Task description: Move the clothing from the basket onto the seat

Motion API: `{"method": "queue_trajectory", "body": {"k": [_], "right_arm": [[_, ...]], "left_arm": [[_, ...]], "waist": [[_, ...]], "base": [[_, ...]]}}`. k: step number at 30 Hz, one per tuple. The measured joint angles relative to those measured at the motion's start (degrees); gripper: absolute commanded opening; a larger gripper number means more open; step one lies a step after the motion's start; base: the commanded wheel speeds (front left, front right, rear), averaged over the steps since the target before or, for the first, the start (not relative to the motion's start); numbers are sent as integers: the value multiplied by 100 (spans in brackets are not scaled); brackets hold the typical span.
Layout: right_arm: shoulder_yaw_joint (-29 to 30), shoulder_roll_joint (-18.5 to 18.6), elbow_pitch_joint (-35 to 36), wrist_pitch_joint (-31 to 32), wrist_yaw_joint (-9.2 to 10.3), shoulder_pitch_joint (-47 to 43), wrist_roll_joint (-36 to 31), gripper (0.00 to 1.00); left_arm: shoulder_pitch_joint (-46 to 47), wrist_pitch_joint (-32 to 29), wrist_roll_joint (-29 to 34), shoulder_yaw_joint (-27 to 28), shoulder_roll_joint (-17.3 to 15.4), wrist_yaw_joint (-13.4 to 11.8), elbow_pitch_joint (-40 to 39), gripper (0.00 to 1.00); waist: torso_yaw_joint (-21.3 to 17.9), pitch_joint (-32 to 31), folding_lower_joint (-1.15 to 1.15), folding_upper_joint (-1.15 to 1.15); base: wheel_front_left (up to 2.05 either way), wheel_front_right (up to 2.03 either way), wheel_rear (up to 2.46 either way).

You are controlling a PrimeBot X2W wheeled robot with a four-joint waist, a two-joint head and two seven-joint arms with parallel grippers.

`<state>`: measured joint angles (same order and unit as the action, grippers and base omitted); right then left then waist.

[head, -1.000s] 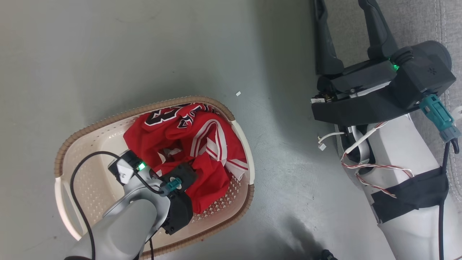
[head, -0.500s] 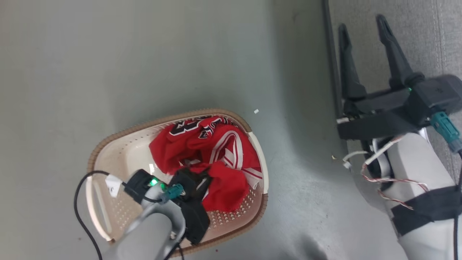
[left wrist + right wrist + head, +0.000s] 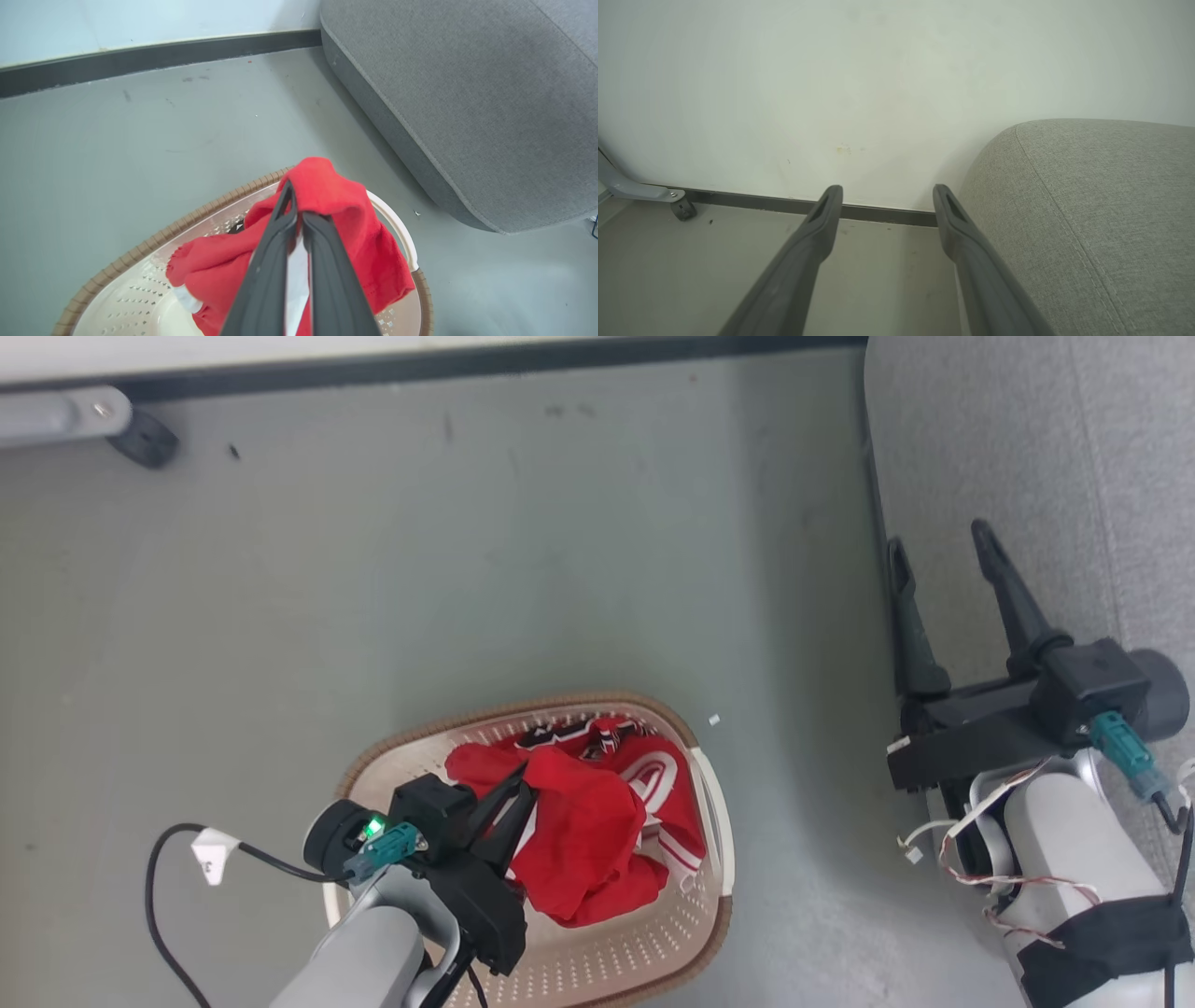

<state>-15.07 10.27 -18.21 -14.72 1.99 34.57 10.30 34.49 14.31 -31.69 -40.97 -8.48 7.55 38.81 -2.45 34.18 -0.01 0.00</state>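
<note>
Floor [image 3: 467, 569] holds the basket [image 3: 523, 705]; your left fingers [image 3: 271, 270], clamped on the clothing [image 3: 588, 840], have just raised it partway out. Your right fingers [image 3: 1013, 597] gape wide, empty, by the seat [image 3: 1027, 429].

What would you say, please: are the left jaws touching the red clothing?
Touching. In the left wrist view, the jaws of the left gripper are shut on a fold of the red clothing, which drapes over their tips above the basket.
</note>
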Motion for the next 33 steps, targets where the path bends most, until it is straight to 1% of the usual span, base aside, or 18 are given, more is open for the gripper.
{"method": "queue_trajectory", "body": {"k": [4,11,18,23,27,33], "right_arm": [[-4,-33,-109,0,-8,-177,9,100],[-64,-127,-291,0,-100,-470,31,100],[-134,-216,-452,1,-181,-799,40,100],[-191,-260,-521,1,-211,-1107,77,100],[-231,-281,-575,1,-279,-1326,87,100],[-320,-321,-588,1,-365,-1577,87,100]], "left_arm": [[-22,0,0,91,-113,0,-250,0],[-86,0,7,200,-379,0,-565,0],[-84,1,-64,376,-577,0,-811,0],[-85,0,-119,464,-642,0,-931,0],[-85,0,-283,520,-690,0,-984,0],[-85,-1,-322,506,-761,0,-1102,0]], "waist": [[85,-342,0,0],[177,-951,-1,0],[204,-1551,-1,0],[196,-1954,-1,0],[186,-2262,0,-1],[168,-2675,0,0]], "base": [[0,0,0],[0,0,0],[0,0,0],[0,0,0],[0,0,0],[0,0,0]]}}
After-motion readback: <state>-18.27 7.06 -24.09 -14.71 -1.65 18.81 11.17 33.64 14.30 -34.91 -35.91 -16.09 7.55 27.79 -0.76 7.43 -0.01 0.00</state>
